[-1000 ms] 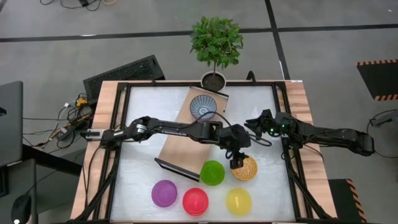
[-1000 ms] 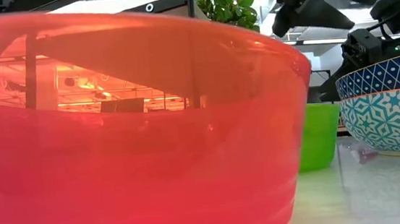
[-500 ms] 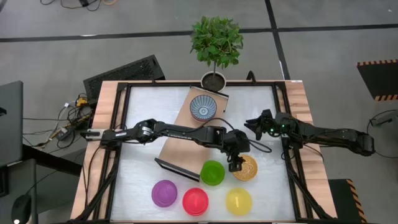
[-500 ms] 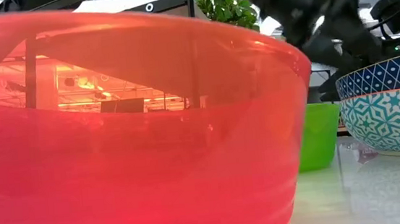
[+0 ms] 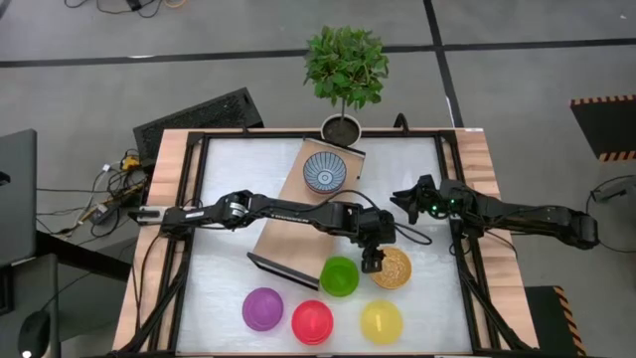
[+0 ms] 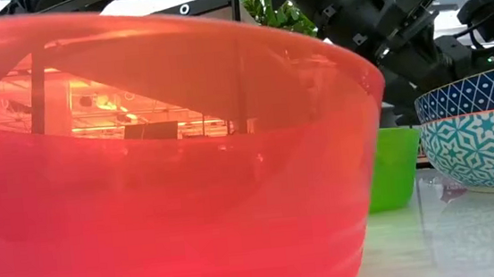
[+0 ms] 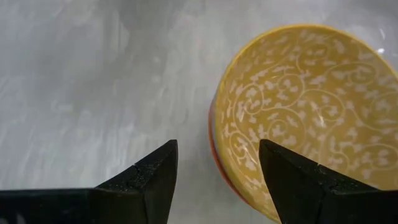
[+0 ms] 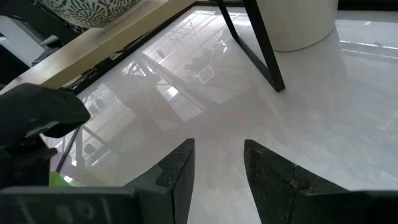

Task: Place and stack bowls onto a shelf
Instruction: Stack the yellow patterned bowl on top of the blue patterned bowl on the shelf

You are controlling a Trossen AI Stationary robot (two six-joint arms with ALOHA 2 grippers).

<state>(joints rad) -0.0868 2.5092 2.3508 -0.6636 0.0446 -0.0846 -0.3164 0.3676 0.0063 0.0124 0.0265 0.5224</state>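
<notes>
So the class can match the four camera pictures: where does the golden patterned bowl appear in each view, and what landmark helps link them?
High view: golden bowl, right of the green bowl, at the left gripper.
Low view: at the right edge, its blue patterned outside showing.
Left wrist view: fills the right side, past the open fingers.
Right wrist view: not visible.
Shared landmark: the green bowl, also in the low view.

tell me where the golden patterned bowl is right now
In the high view the golden bowl sits on the white table right of centre, just right of the green bowl, with the open left gripper at its left rim.
</notes>
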